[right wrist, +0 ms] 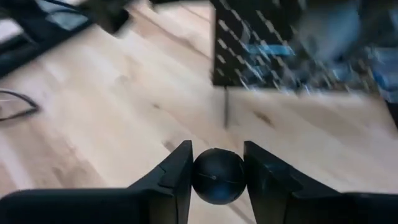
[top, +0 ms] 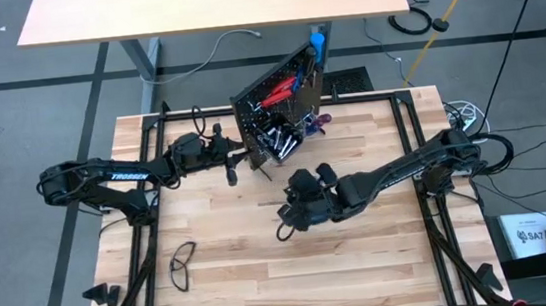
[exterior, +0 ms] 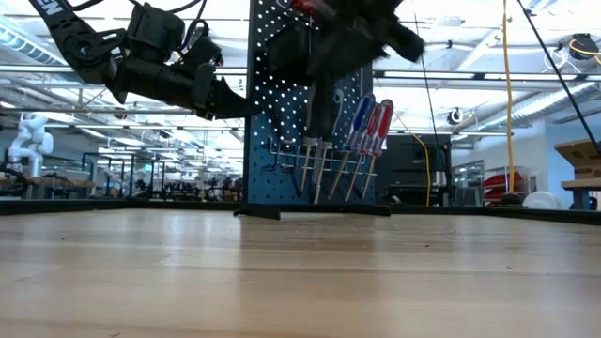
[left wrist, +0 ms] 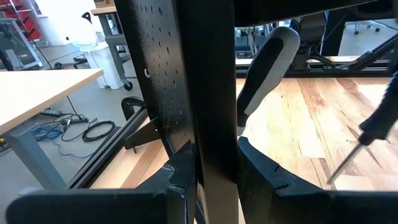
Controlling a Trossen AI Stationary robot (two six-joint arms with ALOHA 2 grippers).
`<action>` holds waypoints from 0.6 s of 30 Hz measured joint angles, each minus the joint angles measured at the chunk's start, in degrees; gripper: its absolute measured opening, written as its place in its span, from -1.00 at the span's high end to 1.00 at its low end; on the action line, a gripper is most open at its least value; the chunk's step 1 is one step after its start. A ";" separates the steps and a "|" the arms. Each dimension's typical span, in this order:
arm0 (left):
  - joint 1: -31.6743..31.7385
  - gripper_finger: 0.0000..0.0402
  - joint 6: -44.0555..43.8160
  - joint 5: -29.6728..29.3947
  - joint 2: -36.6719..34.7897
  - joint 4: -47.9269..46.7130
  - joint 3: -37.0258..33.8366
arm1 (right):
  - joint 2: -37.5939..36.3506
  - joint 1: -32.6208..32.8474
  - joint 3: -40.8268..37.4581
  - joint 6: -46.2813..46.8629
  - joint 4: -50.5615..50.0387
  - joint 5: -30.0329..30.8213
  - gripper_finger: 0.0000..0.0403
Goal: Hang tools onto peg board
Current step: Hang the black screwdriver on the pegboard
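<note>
Peg board (top: pixel 279 107): stands upright at the far middle of the table (top: pixel 364 265), with tools (exterior: pixel 362 141) hanging on it.
Left gripper (left wrist: pixel 214 171): pinches the peg board's side edge.
Right gripper (right wrist: pixel 216 171): holds a black-handled screwdriver (right wrist: pixel 217 176), shaft pointing at the board.
Glasses (top: pixel 183 262): lie near the table's front left.

I'm working over a pale wooden tabletop (top: pixel 265 274), with grey floor (top: pixel 11 148) spreading all around it. A second tan table (top: pixel 208 3) is sitting just beyond, cables (top: pixel 411 21) trailing across the floor beside it. Behind, ceiling lights (exterior: pixel 526 94) are glowing over a long, open workshop hall.
</note>
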 joint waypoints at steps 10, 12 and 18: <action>0.00 0.58 -0.29 -0.02 0.00 -0.07 0.00 | -1.05 -3.80 -4.26 -3.77 11.58 -2.61 0.45; 0.00 0.58 -0.33 -0.04 0.00 -0.20 0.00 | -1.91 -5.37 -4.26 -5.57 12.31 -3.08 0.45; 0.00 0.58 -0.39 -0.05 0.00 -0.26 0.00 | -4.42 -8.28 -4.26 -7.02 11.92 -2.12 0.45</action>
